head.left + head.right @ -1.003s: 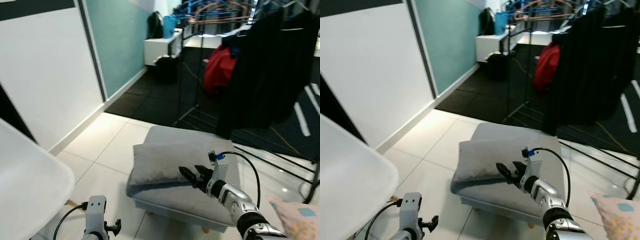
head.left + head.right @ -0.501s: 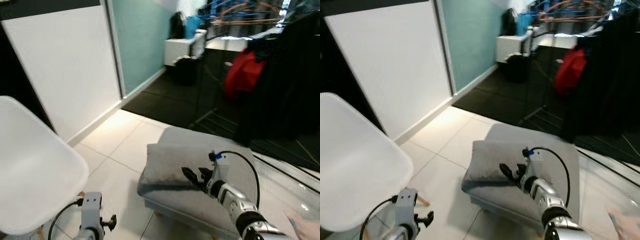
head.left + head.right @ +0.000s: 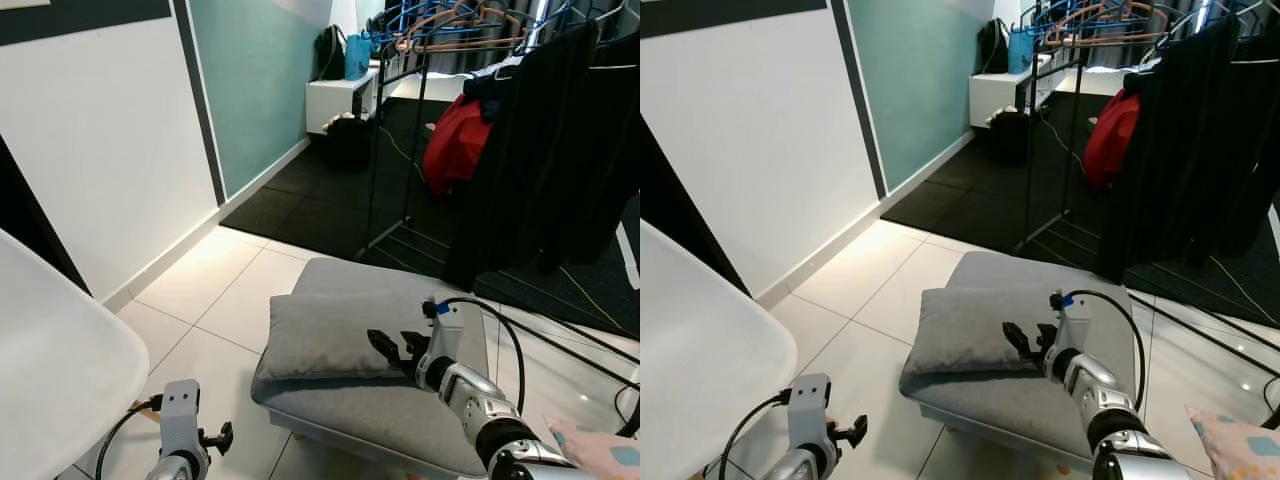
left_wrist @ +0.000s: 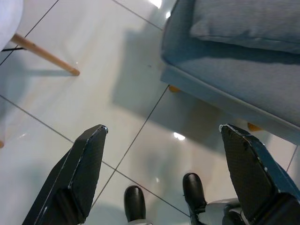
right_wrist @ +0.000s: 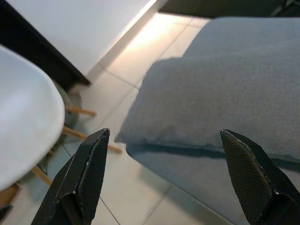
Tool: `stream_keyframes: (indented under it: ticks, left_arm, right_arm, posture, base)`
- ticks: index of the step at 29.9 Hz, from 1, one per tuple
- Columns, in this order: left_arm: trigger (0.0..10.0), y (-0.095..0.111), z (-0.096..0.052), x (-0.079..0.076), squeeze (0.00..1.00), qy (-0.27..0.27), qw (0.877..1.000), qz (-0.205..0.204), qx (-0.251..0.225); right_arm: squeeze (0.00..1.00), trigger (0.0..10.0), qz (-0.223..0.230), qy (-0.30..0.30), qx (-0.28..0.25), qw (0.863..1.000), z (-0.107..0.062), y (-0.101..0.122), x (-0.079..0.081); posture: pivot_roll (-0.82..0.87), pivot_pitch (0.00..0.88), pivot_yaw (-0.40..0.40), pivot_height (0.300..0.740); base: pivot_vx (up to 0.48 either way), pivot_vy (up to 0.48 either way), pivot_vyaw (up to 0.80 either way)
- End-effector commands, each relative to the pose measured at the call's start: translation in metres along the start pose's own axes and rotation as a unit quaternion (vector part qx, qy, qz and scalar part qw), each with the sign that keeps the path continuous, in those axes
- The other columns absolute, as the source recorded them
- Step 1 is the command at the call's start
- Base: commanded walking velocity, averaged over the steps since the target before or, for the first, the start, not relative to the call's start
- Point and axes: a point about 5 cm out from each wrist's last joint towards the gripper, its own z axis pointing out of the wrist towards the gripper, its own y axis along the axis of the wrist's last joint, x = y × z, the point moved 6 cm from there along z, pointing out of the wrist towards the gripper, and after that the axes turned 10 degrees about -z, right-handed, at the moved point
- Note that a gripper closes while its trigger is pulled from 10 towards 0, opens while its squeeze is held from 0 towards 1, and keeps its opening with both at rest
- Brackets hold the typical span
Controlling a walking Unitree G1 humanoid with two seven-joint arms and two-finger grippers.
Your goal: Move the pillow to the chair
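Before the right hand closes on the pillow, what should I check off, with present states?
1. Right hand open: ok, fingers spread wide.
2. Right hand at the pillow: not yet, still in the air short of it.
3. Pillow free to lift: ok, it lies alone on the grey stool.
4. Chair ready: ok, bare white seat to the robot's left.
5. Left hand out of the way: ok, high over the floor tiles, open.

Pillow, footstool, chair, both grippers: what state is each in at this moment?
Pillow: lying flat on the footstool, not gripped.
Footstool: upright on the tiled floor.
Chair: upright, seat bare.
Right gripper: open, in the air, short of the pillow.
Left gripper: open, high above the floor.
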Motion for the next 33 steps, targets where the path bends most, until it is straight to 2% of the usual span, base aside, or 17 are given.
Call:
stream_keyframes:
  ticks: [1, 3, 6, 9, 16, 29, 33]
  left_arm:
    - [10.0, 0.001, -0.001, 0.003, 0.0, 0.008, 1.0, 0.004, -0.007]
    - [10.0, 0.002, -0.001, 0.003, 0.0, 0.01, 1.0, 0.007, -0.01]
    - [10.0, 0.003, -0.001, 0.003, 0.0, 0.011, 1.0, 0.013, -0.014]
    - [10.0, 0.003, -0.001, 0.003, 0.0, 0.01, 1.0, 0.015, -0.016]
    - [10.0, 0.006, -0.002, 0.004, 0.0, 0.017, 0.999, 0.008, -0.034]
    - [10.0, 0.008, -0.002, 0.002, 0.0, 0.012, 0.999, 0.014, -0.037]
    - [10.0, 0.01, -0.002, 0.001, 0.0, 0.009, 0.999, 0.009, -0.048]
  right_arm:
    - [0.0, 10.0, -0.006, -0.004, 0.024, 1.0, 0.002, -0.006, 0.002]
    - [0.0, 10.0, 0.0, -0.01, 0.031, 0.999, 0.002, -0.008, 0.001]
    - [0.0, 10.0, 0.046, 0.0, 0.027, 0.999, 0.004, -0.006, 0.005]
    - [0.0, 10.0, 0.057, 0.004, 0.021, 0.998, 0.005, -0.002, 0.006]
    - [0.0, 10.0, 0.063, -0.022, 0.01, 0.998, 0.005, 0.005, -0.004]
    - [0.0, 10.0, 0.068, -0.026, 0.007, 0.997, 0.006, 0.012, -0.006]
    - [0.0, 10.0, 0.07, -0.022, 0.022, 0.997, 0.006, 0.01, -0.006]
  posture:
    - [-0.19, 0.033, -0.008, 0.74]
    - [-0.19, 0.039, -0.009, 0.74]
    - [-0.19, 0.034, -0.009, 0.74]
    - [-0.19, 0.039, -0.01, 0.74]
    - [-0.19, 0.022, -0.012, 0.74]
    - [-0.19, 0.022, -0.013, 0.74]
    - [-0.19, 0.024, -0.014, 0.736]
  base:
    - [0.255, 0.0, 0.0]
    - [0.262, 0.0, 0.0]
    - [0.271, 0.0, 0.0]
    - [0.284, 0.0, 0.0]
    - [0.161, 0.0, 0.0]
    - [0.0, 0.0, 0.0]
    - [0.0, 0.0, 0.0]
